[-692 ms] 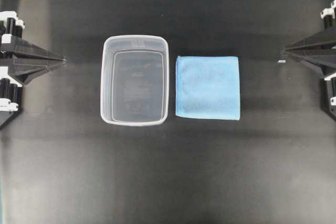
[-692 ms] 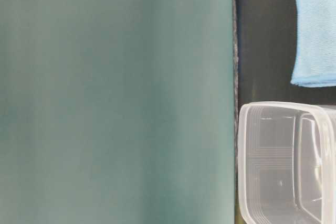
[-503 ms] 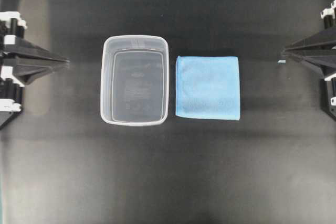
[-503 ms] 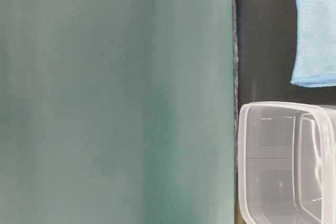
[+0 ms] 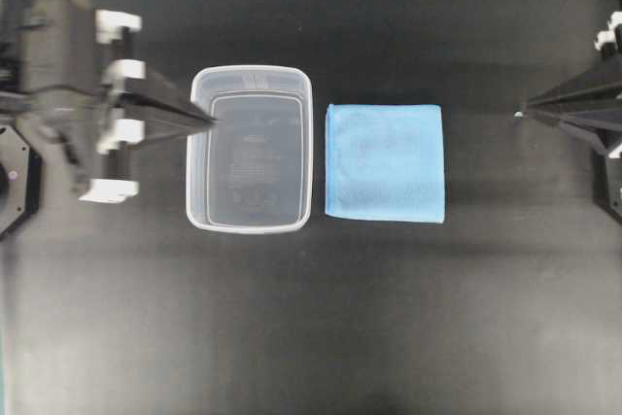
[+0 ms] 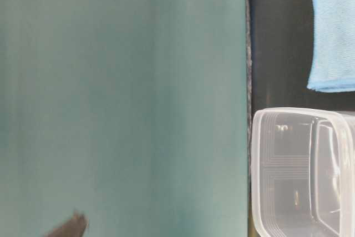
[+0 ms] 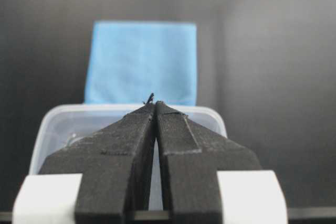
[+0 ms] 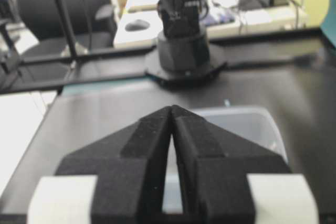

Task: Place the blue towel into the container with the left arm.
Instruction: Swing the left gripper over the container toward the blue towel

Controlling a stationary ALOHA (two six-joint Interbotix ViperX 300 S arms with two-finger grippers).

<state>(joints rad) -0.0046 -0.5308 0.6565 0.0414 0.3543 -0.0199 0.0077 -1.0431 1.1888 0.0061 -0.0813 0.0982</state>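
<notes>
The blue towel [image 5: 385, 162] lies flat and folded square on the black table, just right of the container [image 5: 250, 225], a clear empty tub. My left gripper [image 5: 209, 123] is shut, empty, its tip above the tub's left rim. In the left wrist view the shut left gripper [image 7: 155, 102] points over the container [image 7: 55, 116] toward the towel [image 7: 140, 61] beyond it. My right gripper [image 5: 523, 109] is shut and empty at the right edge, well away from the towel. In the right wrist view the right gripper [image 8: 171, 107] shows its tips touching, the container [image 8: 252, 121] ahead.
The table-level view shows a teal wall [image 6: 122, 104], the towel's edge [image 6: 333, 31], the container's corner [image 6: 299, 165] and a dark blurred arm part [image 6: 69, 227] at the bottom. The left arm's base [image 8: 184, 59] stands beyond the tub in the right wrist view.
The left arm has swung out to the right from the left edge, bringing its shut gripper tip over the container's left rim. The right arm has shifted slightly; the towel and container have not moved.
</notes>
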